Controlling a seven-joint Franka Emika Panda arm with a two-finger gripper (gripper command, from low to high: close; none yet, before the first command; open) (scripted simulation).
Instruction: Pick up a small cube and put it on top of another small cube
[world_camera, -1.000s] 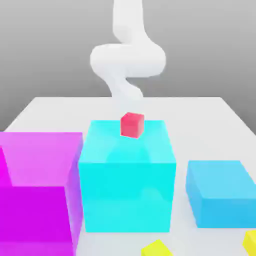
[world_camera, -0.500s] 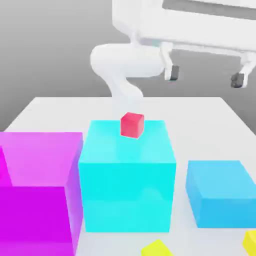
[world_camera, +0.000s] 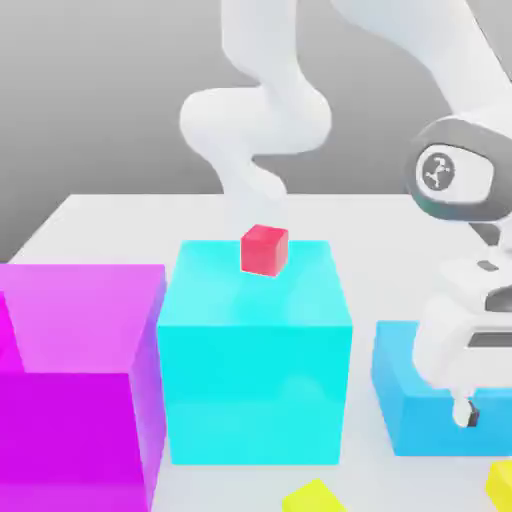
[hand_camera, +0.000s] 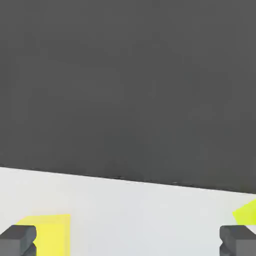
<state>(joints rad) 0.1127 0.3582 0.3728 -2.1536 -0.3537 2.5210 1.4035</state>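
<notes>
Two small yellow cubes, one (world_camera: 314, 498) near the cyan block (world_camera: 255, 375), another (world_camera: 501, 486) near the exterior view's right edge, lie on the table (world_camera: 220, 490). The gripper (hand_camera: 128, 241) is spread wide and empty; the right-edge cube looks nearer, so centring over it likely comes first.

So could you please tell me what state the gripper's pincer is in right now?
Pincer: open, its two dark fingertips wide apart, holding nothing.

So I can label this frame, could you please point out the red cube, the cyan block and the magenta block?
Red cube (world_camera: 264, 251): exterior view, front face.
Cyan block (world_camera: 255, 395): exterior view, front face.
Magenta block (world_camera: 65, 430): exterior view, front face.
</notes>
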